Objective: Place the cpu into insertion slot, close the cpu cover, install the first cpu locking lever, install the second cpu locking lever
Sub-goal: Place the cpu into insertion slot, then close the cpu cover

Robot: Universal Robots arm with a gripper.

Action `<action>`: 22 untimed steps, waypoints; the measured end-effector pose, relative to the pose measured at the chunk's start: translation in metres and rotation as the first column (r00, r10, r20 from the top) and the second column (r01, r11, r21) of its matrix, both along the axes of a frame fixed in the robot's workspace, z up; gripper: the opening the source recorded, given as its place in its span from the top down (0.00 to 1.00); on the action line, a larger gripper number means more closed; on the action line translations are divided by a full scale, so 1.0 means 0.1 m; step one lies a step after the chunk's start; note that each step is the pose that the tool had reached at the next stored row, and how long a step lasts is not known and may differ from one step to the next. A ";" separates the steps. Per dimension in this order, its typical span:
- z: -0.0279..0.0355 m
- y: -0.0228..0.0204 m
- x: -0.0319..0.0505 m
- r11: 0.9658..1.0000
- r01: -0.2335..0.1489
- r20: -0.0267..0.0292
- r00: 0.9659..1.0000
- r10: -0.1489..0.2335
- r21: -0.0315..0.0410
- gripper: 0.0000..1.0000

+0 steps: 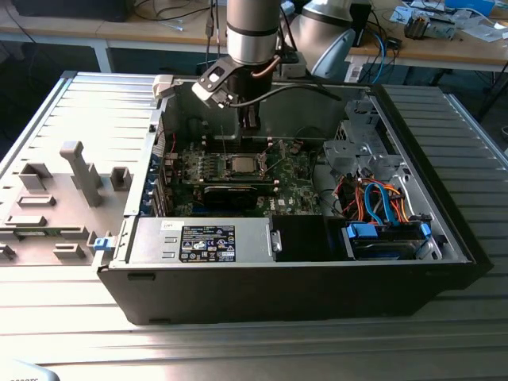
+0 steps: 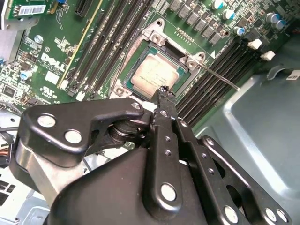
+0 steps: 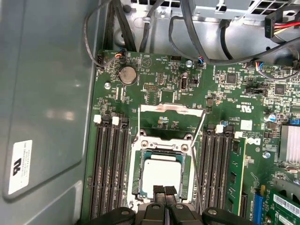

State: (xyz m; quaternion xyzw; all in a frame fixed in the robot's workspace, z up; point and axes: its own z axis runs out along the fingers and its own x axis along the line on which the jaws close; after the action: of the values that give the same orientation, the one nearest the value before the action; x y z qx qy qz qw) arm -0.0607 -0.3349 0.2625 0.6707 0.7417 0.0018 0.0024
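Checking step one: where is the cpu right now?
In the first wrist view the cpu lies in the insertion slot, between two banks of memory slots, by the gripper.

An open black metal computer case [image 1: 317, 294] lies on the grey ribbed bench [image 1: 238, 349]. Inside it, the small pale silvery square cpu [image 1: 240, 165] sits in the silver-rimmed insertion slot [image 1: 228, 169] on the green circuit board [image 1: 295, 194]. The arm's dark tool [image 1: 251, 127] hangs just above, slightly farther back.
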 end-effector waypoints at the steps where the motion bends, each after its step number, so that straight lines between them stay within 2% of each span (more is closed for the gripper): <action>1: 0.027 0.000 0.000 1.000 0.000 0.000 1.000 0.000 0.000 0.89; 9: 0.178 0.000 0.000 1.000 0.000 0.000 1.000 0.000 0.003 0.89; 22: 0.184 -0.007 0.004 1.000 0.000 0.000 1.000 0.000 0.003 0.89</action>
State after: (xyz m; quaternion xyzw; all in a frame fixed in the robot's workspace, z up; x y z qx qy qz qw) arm -0.0603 -0.3356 0.2809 0.6707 0.7417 0.0028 0.0015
